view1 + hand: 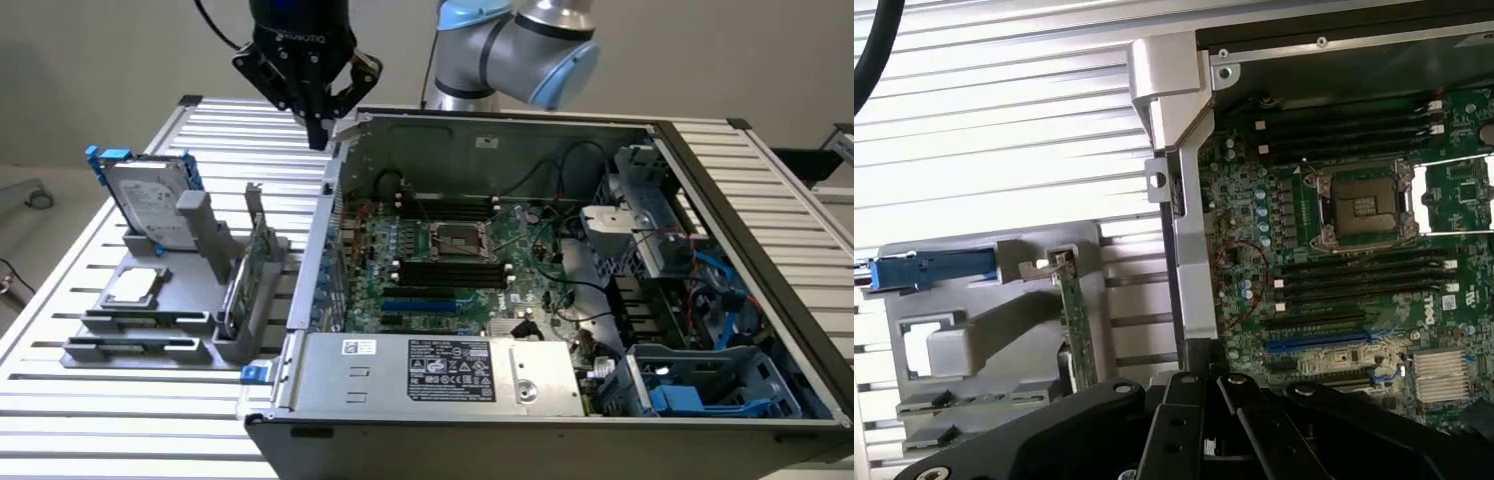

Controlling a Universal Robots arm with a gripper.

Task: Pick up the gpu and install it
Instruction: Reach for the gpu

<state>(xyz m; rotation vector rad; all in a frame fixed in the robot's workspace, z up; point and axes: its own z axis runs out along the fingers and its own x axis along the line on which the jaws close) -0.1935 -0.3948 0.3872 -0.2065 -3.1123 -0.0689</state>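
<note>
The gpu [251,272] stands on edge in a slot of the grey holder [147,335] beside the open computer case, green board and thin silver bracket upward. In the wrist view the gpu [1075,332] appears edge-on as a narrow green strip. My gripper [318,138] hangs shut and empty above the case's far corner, on the exterior view's left, well above and beyond the gpu. From the wrist view the gripper [1206,378] has its black fingers pressed together over the case's side wall.
The open computer case [747,200] holds the motherboard [454,255], with blue expansion slots [420,300] near the power supply [441,370]. The holder also carries a silver hard drive [144,200] and a small square CPU chip [134,287]. All rests on a slatted metal table [107,420].
</note>
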